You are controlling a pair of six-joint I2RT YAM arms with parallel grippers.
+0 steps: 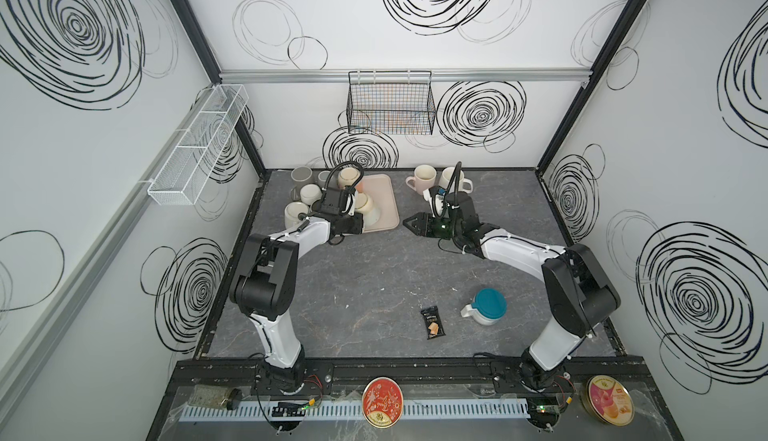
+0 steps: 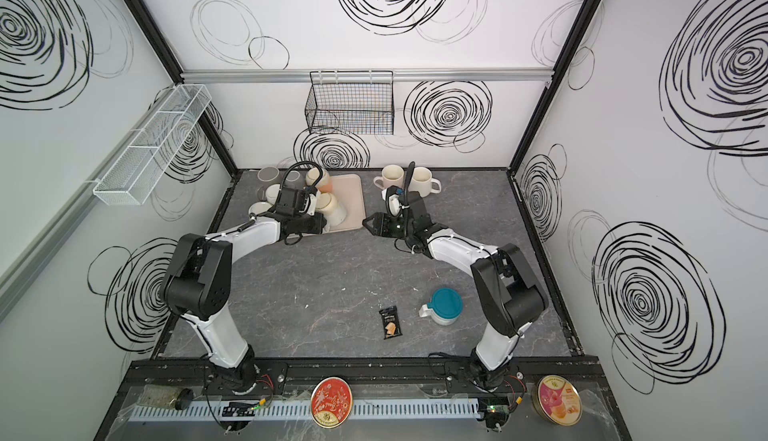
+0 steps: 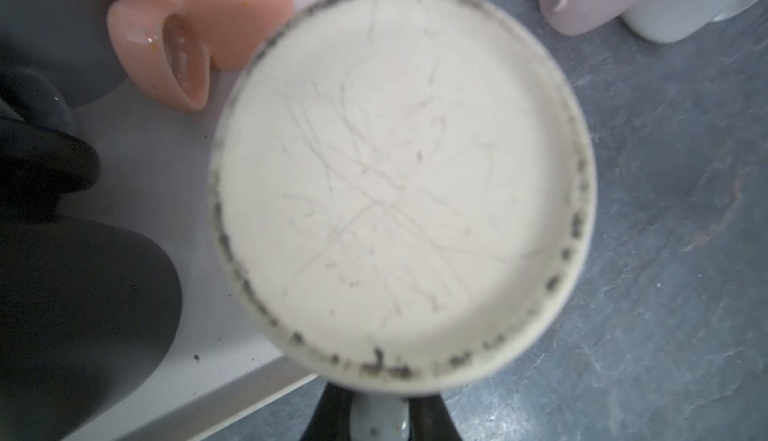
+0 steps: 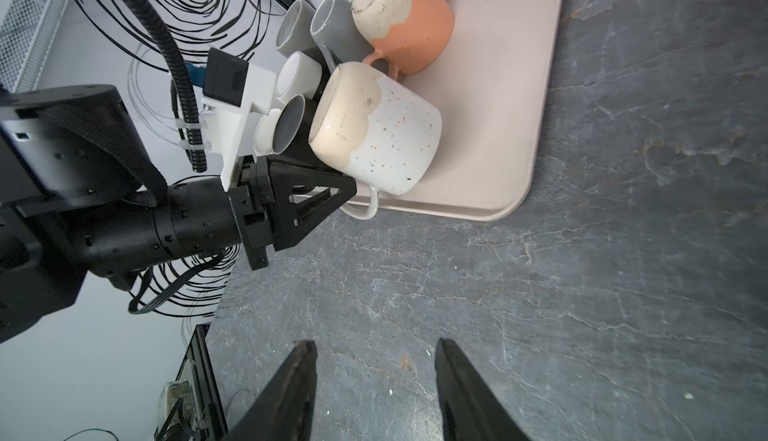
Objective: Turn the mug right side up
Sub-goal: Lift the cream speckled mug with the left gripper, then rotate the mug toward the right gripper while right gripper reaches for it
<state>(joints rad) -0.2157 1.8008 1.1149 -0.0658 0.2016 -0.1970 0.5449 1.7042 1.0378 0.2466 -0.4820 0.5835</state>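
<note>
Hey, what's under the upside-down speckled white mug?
The pink tray lies under the speckled mug, which the left hand grips by its handle. Whether its rim touches the tray is hidden.

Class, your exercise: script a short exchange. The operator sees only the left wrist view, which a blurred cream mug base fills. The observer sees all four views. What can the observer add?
Operator: How is my mug sitting?
Observer: The speckled mug is tipped, with its base raised and its mouth toward the pink tray.
Operator: Where is the other arm?
Observer: The right gripper hangs open and empty above the table, beside the tray.
</note>
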